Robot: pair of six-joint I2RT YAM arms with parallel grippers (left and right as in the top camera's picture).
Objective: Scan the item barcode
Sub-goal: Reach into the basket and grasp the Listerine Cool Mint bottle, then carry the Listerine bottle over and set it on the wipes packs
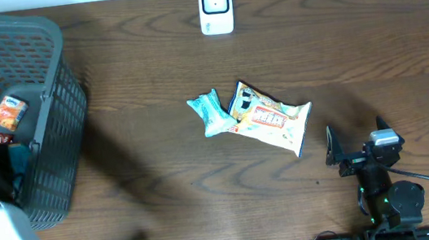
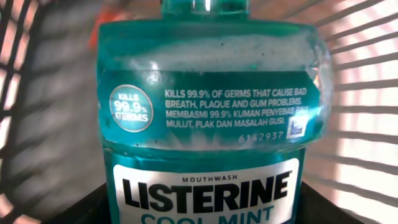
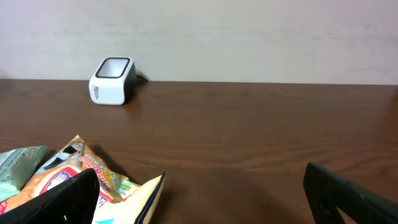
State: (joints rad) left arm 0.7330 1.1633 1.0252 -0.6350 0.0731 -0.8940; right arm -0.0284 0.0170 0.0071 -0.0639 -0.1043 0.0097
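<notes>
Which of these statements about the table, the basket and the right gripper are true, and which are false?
1. The scanner stands near the table's far edge, apart from the packets. True.
2. The right gripper holds a snack packet. False: its jaws stand open and empty, beside the packets.
3. The mouthwash bottle is inside the basket. True: in the left wrist view, the basket's mesh shows around it.
4. The scanner lies inside the basket. False: the basket holds an orange packet and the bottle.
5. A teal packet and a yellow packet lie side by side mid-table. True.
</notes>
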